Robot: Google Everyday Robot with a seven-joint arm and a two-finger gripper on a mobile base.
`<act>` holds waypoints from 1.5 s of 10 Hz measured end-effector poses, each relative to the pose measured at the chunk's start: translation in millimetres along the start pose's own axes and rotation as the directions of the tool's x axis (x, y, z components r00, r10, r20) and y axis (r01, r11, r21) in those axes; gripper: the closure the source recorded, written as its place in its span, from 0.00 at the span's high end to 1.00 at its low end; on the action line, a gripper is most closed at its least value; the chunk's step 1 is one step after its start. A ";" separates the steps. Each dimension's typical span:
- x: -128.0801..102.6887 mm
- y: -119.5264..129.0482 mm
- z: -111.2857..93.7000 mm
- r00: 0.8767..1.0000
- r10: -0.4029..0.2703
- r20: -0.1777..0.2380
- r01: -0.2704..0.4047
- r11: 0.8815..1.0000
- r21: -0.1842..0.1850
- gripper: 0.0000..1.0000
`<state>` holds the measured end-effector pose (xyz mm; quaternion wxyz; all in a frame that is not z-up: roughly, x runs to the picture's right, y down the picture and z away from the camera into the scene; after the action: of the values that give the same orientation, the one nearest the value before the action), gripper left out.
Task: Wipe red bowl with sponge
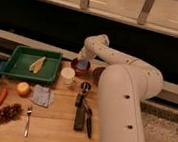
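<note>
At the worktop's [54, 118] far edge the gripper [82, 59] meets the sponge [84, 64] in the red bowl [75, 67], grasp untellable; circular wiping strokes seem due.

Tray [17, 65]: we find it upper left, on the table [53, 124].
Bowl [75, 69]: right of the tray, behind the cup [67, 75].
Sponge [84, 63]: in the bowl.
Gripper [83, 59]: we see it over the bowl, mid-frame.
Cloth [42, 96]: before the tray.

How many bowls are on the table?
2. The red bowl is under the gripper by the white cup; the brown bowl beside it is partly hidden behind the arm.
</note>
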<state>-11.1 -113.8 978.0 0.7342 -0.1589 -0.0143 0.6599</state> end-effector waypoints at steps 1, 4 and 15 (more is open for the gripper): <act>-4.4 -0.5 4.0 1.000 0.000 0.002 0.000 1.000 0.007 0.00; -18.1 20.5 15.6 1.000 -0.027 0.012 0.027 0.999 -0.017 0.00; -8.8 -4.8 -3.0 0.998 0.042 0.039 -0.041 0.999 -0.026 0.00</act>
<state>-6.9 -123.4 978.0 0.7177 -0.1554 -0.0339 0.6780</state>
